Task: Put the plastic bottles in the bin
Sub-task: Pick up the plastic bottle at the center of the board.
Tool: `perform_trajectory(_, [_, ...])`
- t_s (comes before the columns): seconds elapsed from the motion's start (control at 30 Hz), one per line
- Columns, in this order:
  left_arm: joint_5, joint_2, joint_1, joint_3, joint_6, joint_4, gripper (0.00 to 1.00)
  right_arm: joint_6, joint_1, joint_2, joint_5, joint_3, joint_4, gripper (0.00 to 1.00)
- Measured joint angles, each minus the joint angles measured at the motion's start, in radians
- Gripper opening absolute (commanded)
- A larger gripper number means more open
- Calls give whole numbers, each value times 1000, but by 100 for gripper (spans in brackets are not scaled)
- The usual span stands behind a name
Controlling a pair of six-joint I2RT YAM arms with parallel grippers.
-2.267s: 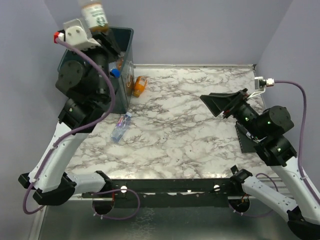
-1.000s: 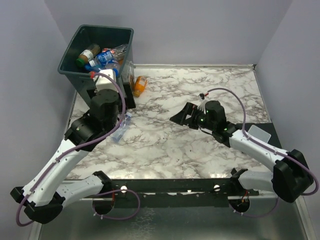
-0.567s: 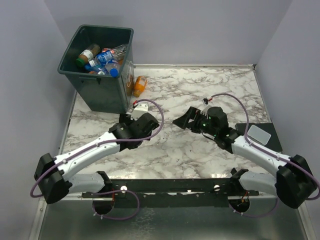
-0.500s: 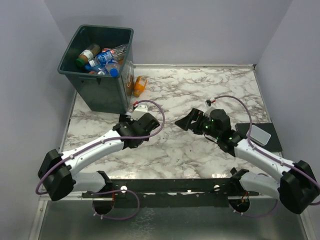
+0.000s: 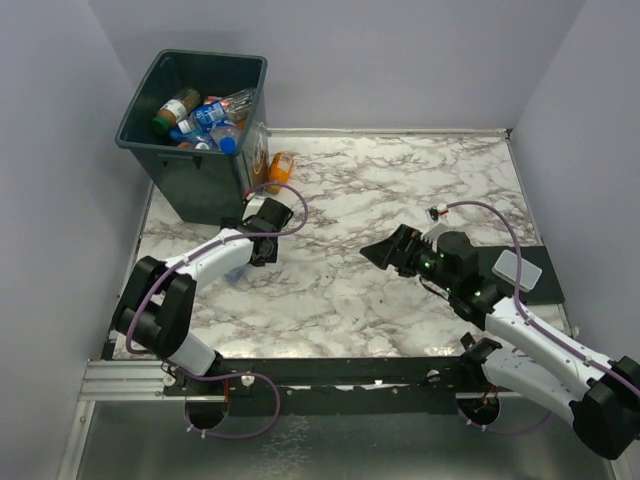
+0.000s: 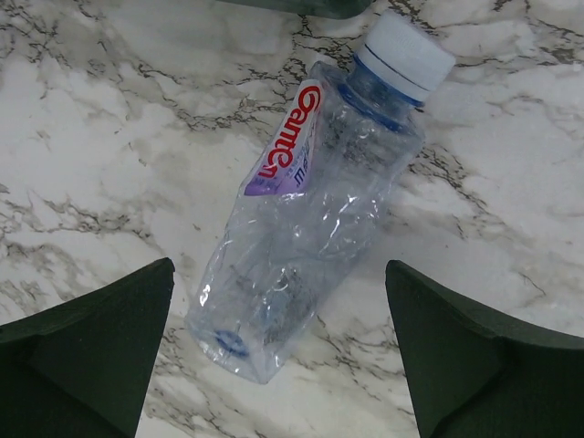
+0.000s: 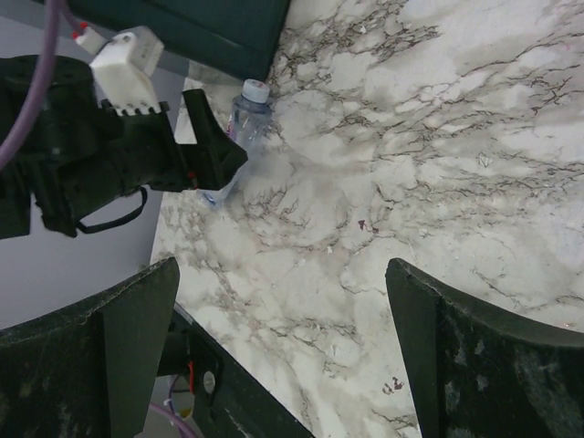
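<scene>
A clear plastic bottle (image 6: 310, 219) with a white cap and a red-lettered label lies on the marble table, cap toward the bin (image 6: 292, 5). My left gripper (image 6: 278, 269) hovers open just above it, a finger on each side of its base end. From above, the left gripper (image 5: 262, 232) covers most of this bottle (image 5: 235, 268). An orange-tinted bottle (image 5: 282, 170) lies against the bin's right wall. The dark bin (image 5: 200, 185) at the back left holds several bottles (image 5: 200, 115). My right gripper (image 5: 385, 252) hangs open and empty over mid-table. Its wrist view shows the clear bottle (image 7: 246, 109).
A black mat (image 5: 535, 262) lies at the table's right edge under the right arm. The table's metal front rail (image 5: 330, 372) runs along the near edge. Purple-grey walls close in the left, back and right sides.
My left arm dropped a brown bottle into the bin, then swung down and now hovers over the clear bottle. My right arm came down lower over the table.
</scene>
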Motion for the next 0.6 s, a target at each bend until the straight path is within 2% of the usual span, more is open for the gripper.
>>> perform_trajectory(0.1, [30, 55, 41, 0, 19, 38, 99, 3, 0, -27, 0, 0, -9, 99])
perform_trajectory(0.2, [58, 112, 63, 0, 40, 73, 93, 3, 0, -55, 0, 0, -24, 99])
perform_trajectory(0.37, [101, 150, 66, 11, 61, 133, 75, 3, 0, -80, 0, 4, -47, 99])
perform_trajectory(0.6, [174, 154, 68, -9, 60, 210, 40, 2, 0, -109, 0, 39, -88, 100])
